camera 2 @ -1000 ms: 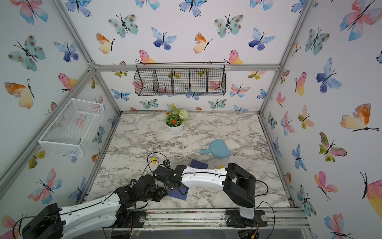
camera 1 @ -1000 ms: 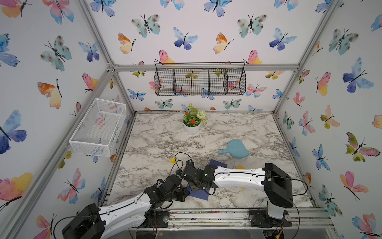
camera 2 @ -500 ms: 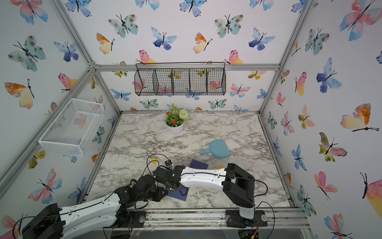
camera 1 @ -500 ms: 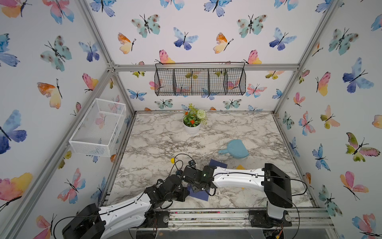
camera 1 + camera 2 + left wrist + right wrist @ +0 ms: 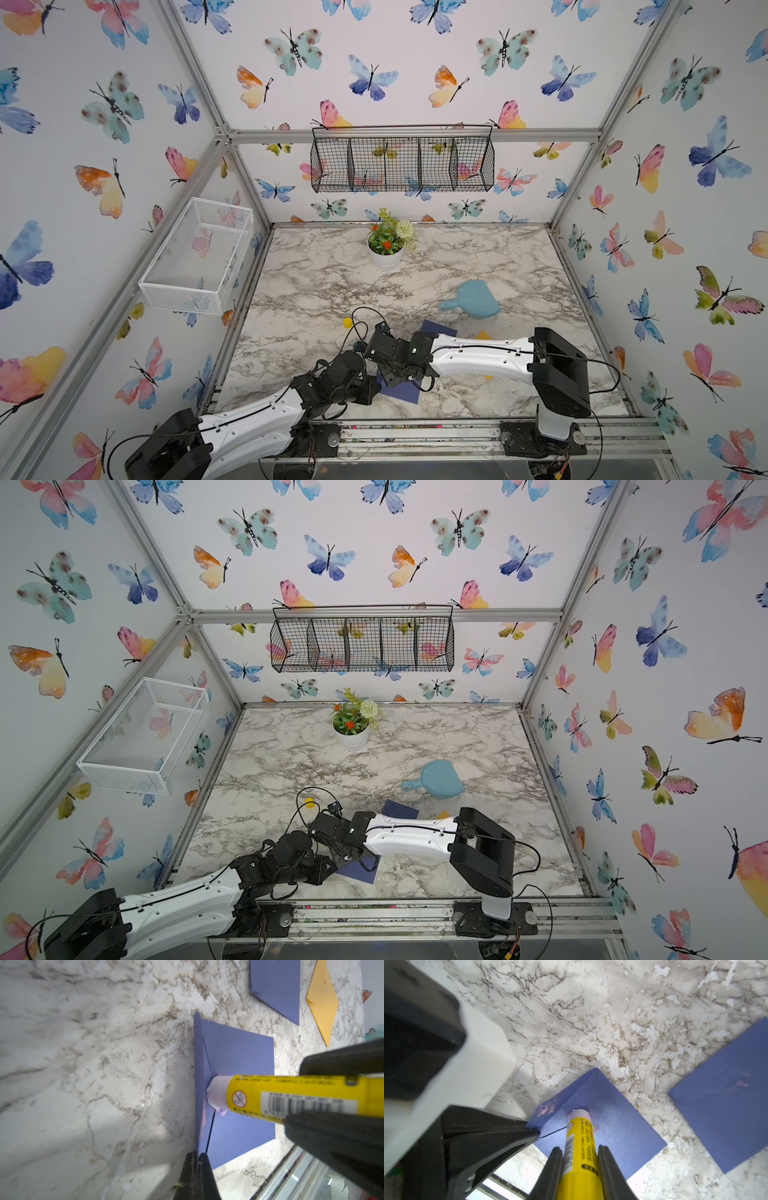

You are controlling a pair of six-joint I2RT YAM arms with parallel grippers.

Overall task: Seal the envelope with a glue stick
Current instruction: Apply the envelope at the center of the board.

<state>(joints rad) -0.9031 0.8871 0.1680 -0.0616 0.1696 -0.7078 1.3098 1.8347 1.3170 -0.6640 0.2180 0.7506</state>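
The glue stick [image 5: 579, 1132], clamped in the right gripper [image 5: 580, 1152], is pressed tip-down on the envelope [image 5: 623, 1130] by the table's [image 5: 332, 270] near edge. The flap [image 5: 558, 1103] is pinched upright by the left gripper [image 5: 197, 1160]. Light strokes along the fold are advised, lest the flap be pulled free.

Flower pot [image 5: 385, 253] upright on marble table [image 5: 316, 291]; blue dustpan [image 5: 473, 300] lying nearby; black wire basket [image 5: 402, 164] above.

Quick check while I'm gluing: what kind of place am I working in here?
Looks like a staged robot test cell, not a real office: an aluminium frame lined with butterfly wallpaper boxes in a marble-pattern tabletop, with a metal rail along its front edge.
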